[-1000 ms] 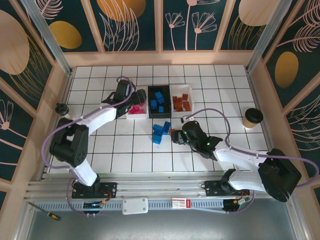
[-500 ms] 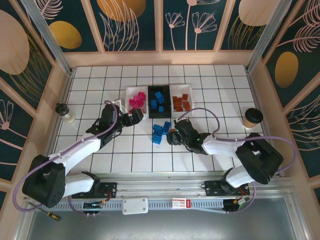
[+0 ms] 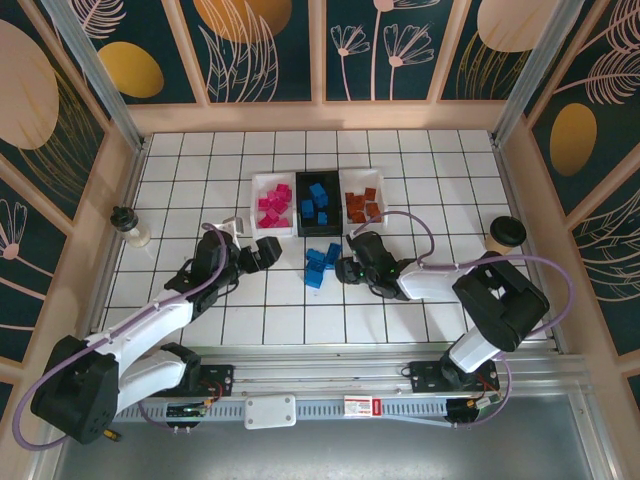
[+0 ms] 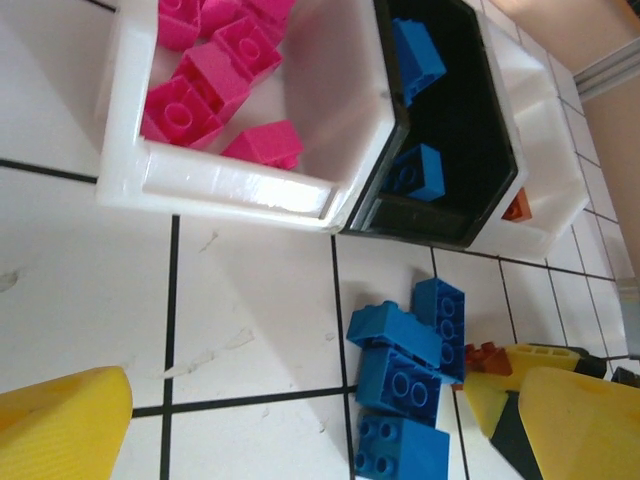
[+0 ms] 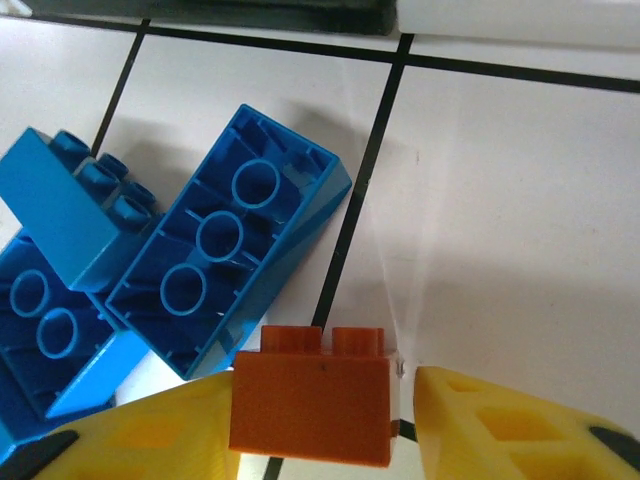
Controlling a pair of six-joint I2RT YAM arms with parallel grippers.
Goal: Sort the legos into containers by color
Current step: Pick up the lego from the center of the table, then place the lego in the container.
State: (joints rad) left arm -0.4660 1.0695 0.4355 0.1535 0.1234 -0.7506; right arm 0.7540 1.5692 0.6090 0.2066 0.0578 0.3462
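Half encloses the orange-brown brick (image 5: 310, 408), just right of the blue bricks (image 5: 225, 240), in the narrow-set right gripper (image 3: 349, 270), gap on one side, risking a twist or slip on closing; holds the left gripper (image 3: 268, 250) wide, empty.

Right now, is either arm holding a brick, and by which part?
The left gripper is open and empty. The right gripper straddles an orange-brown lego across its ends, touching one end, with a gap at the other, so a hold cannot be told.
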